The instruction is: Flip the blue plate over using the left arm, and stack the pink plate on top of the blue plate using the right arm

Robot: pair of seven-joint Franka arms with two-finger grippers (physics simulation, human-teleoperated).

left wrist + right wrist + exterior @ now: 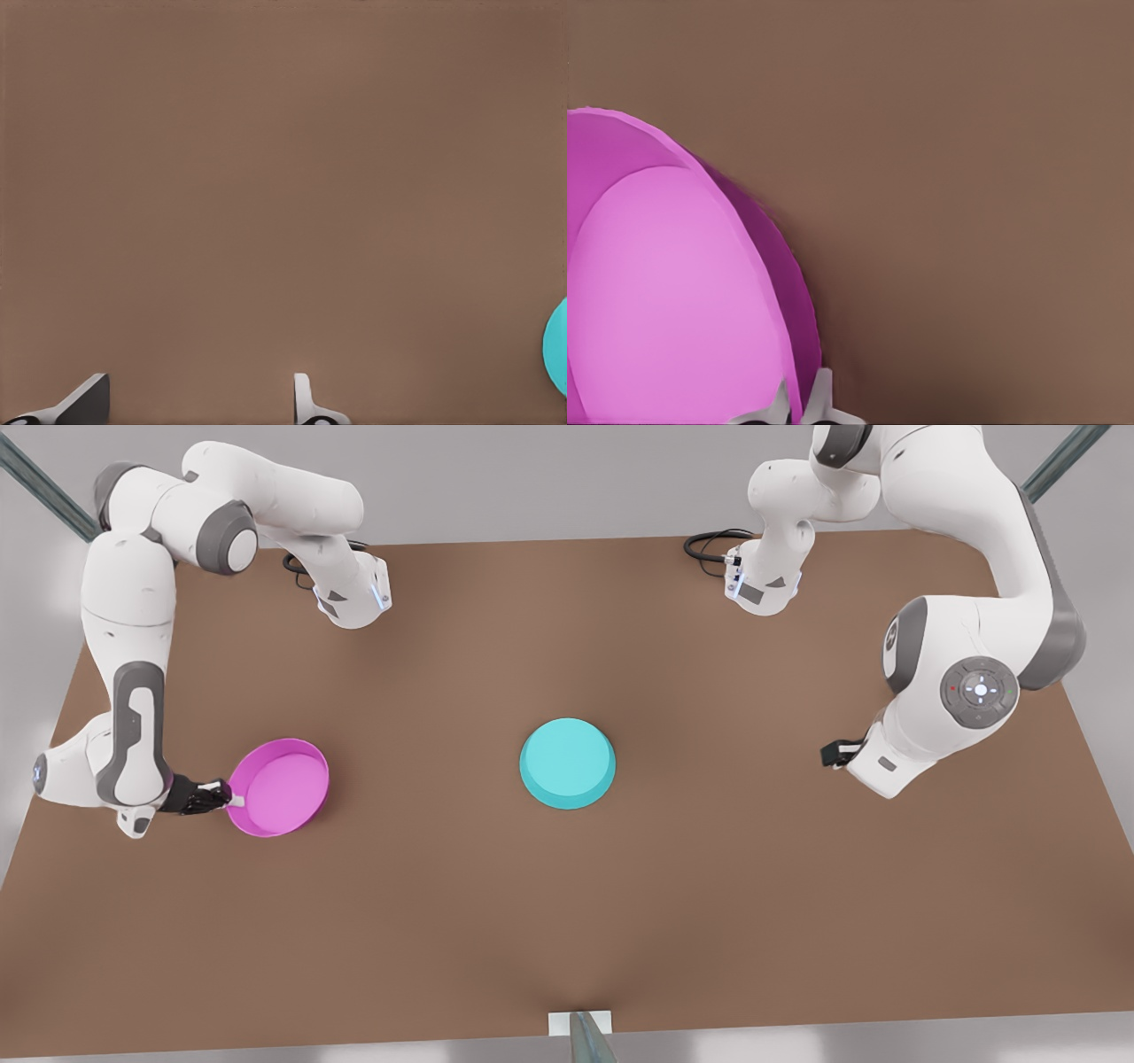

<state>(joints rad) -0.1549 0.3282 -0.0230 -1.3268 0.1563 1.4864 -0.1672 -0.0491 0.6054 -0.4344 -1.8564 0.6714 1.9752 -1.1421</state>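
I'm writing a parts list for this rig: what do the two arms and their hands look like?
Both are white, rounded, jointed arms with grey joints. The left arm bears a round grey button pad with small red and green dots. The left hand is black. The right arm ends in a black right hand with pale fingertips. A black cable loops at the left arm's base.

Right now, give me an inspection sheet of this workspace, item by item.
Surface: brown table, flat, bare between the plates.
Job's things: blue plate near the centre, base up; pink plate at the front view's left, open side up.
Clutter: nothing seen.
Grippers: right gripper shut on the pink plate's rim; left gripper open, apart from the blue plate.
Cables: black loops at both arm bases.
Surroundings: grey floor, metal struts.
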